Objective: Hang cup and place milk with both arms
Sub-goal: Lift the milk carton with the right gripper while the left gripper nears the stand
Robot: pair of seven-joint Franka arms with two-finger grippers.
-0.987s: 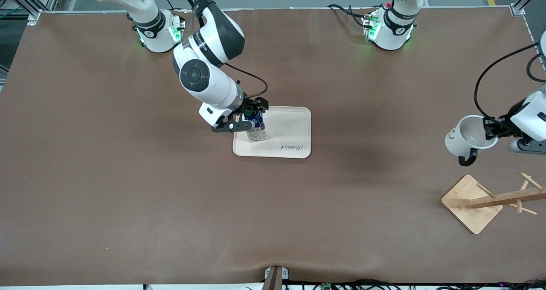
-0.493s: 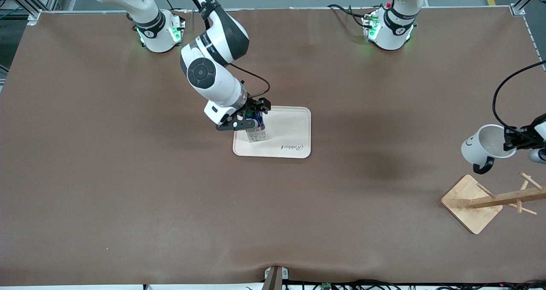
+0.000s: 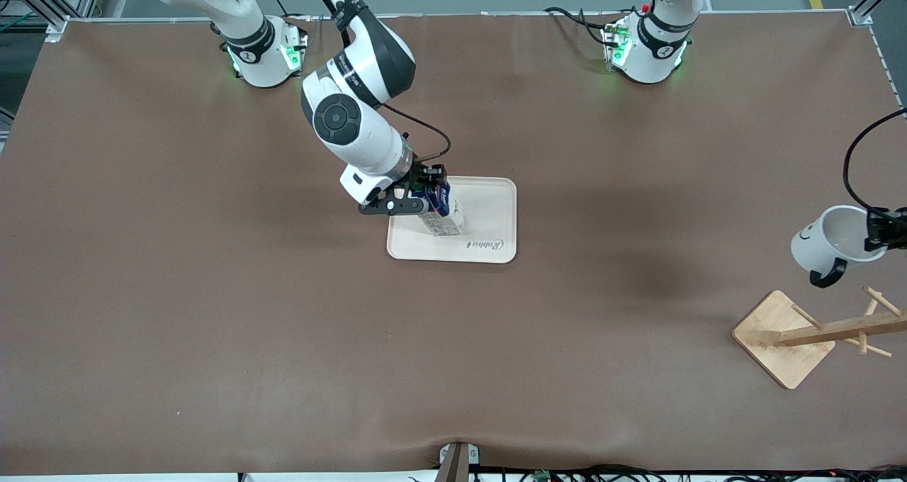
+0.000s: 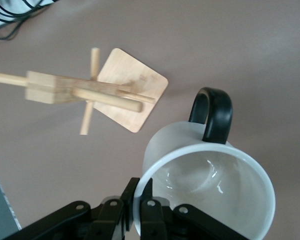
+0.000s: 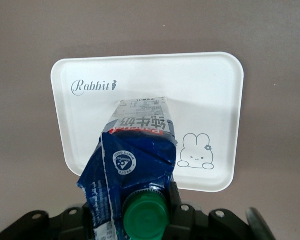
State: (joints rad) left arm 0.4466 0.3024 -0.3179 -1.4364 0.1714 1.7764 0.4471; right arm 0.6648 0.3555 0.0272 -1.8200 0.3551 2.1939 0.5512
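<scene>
Near the middle of the table (image 3: pixel 212 290) we see the right gripper (image 3: pixel 418 197) low over a white tray (image 3: pixel 489 216), its fingers pressed in on the top of the milk (image 3: pixel 441 214). From the right wrist view the milk (image 5: pixel 135 160) shows a crumpled blue gable with the green cap (image 5: pixel 147 216) between the black fingers, and its base rests on the tray (image 5: pixel 210 100) near the printed word Rabbit (image 5: pixel 93 87), with a small rabbit drawing (image 5: pixel 196 153) just beside the carton. In the front view the carton leans, its base angled toward the left arm's end of the tray. At the left arm's end of the table we find the left gripper (image 3: pixel 881 232) up in the air, clamped tight on the rim of the cup (image 3: pixel 829 244). That cup lies tipped on its side with the black handle (image 3: pixel 825 278) hanging down and part of the smiley face visible. From the left wrist view we look into the cup (image 4: pixel 210 185), its rim pinched between the fingers (image 4: pixel 151 220). It hangs above the table close to the wooden rack (image 3: pixel 815 333), whose square base (image 4: pixel 130 95) and pegs show apart from the cup.
</scene>
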